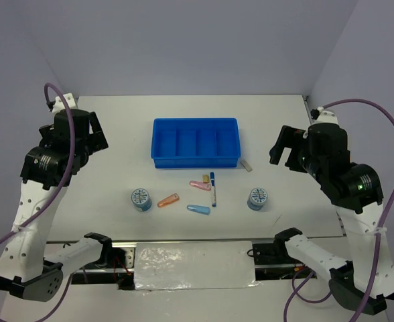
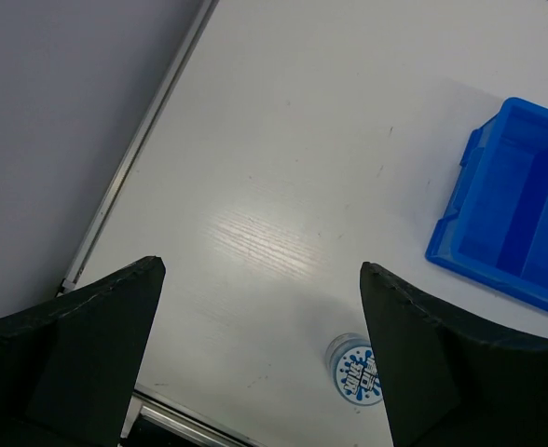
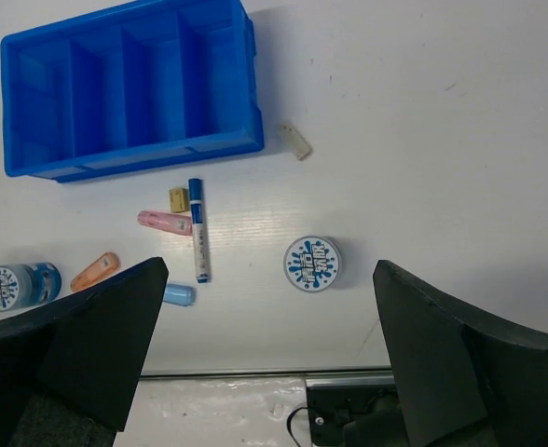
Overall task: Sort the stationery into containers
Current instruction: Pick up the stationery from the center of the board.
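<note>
The blue four-compartment tray (image 1: 195, 142) sits mid-table with nothing in it. In front of it lie a pink capsule (image 1: 198, 184), a tan block (image 1: 206, 178), a blue-tipped pen (image 1: 213, 188), an orange capsule (image 1: 168, 200) and a blue capsule (image 1: 198, 209). Two blue-white tubs stand at the left (image 1: 141, 199) and right (image 1: 257, 198). A whitish block (image 1: 246, 164) lies by the tray's right corner. My left gripper (image 1: 95, 133) and right gripper (image 1: 281, 149) hang open and empty, high above the table. The right wrist view shows the right tub (image 3: 313, 264), the pen (image 3: 198, 230) and the tray (image 3: 130, 88).
A metal rail and a shiny sheet (image 1: 193, 265) run along the table's front edge between the arm bases. The left wrist view shows the table's left edge strip (image 2: 134, 158), the left tub (image 2: 355, 371) and a corner of the tray (image 2: 516, 214). Grey walls surround the table.
</note>
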Tool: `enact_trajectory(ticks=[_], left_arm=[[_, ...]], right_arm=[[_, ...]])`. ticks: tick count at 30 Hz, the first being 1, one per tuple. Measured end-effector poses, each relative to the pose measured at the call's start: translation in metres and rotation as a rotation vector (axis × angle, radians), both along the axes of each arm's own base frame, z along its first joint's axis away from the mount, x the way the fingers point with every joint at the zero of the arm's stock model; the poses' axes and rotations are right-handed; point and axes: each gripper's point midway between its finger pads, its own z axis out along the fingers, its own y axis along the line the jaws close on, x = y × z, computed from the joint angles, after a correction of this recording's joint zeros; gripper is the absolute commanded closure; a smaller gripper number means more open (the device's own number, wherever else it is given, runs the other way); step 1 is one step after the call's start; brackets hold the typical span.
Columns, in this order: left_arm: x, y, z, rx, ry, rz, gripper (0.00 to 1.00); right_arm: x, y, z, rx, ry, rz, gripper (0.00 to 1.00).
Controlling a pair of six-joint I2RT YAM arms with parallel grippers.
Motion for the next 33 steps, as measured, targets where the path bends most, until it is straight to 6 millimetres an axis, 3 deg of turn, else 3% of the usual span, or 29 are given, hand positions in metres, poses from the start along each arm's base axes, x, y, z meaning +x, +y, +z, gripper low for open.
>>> enact_trajectory(ticks=[4, 7, 10, 16, 18, 23, 28, 30, 33], left_arm=[[0.000, 0.000, 0.001, 0.001, 0.001, -0.001, 0.01], [0.000, -0.001, 0.001, 0.000, 0.000, -0.004, 0.01], [0.002, -0.003, 0.001, -0.008, -0.003, -0.014, 0.01], [0.006, -0.012, -0.011, -0.030, 0.016, -0.056, 0.01], [0.007, -0.015, -0.020, -0.034, 0.036, -0.070, 0.01], [0.007, -0.020, -0.039, -0.038, 0.083, -0.095, 0.01], [0.006, -0.021, -0.036, -0.036, 0.066, -0.110, 0.01], [0.005, -0.020, -0.033, -0.037, 0.051, -0.111, 0.01], [0.004, -0.020, -0.031, -0.039, 0.040, -0.113, 0.01]], right_arm=[[0.000, 0.000, -0.003, 0.000, 0.009, -0.002, 0.00], [0.001, 0.001, -0.021, -0.006, 0.048, -0.003, 0.00], [0.005, 0.004, -0.070, -0.027, 0.171, -0.015, 0.00], [0.006, 0.011, -0.211, -0.097, 0.510, -0.041, 0.00], [0.001, 0.012, -0.235, -0.102, 0.567, -0.040, 0.00], [0.010, 0.019, -0.250, -0.087, 0.572, -0.033, 0.00], [0.007, 0.032, -0.266, -0.070, 0.576, 0.000, 0.01], [0.002, 0.032, -0.274, -0.074, 0.598, -0.012, 0.03], [-0.002, 0.028, -0.281, -0.088, 0.621, -0.042, 0.18]])
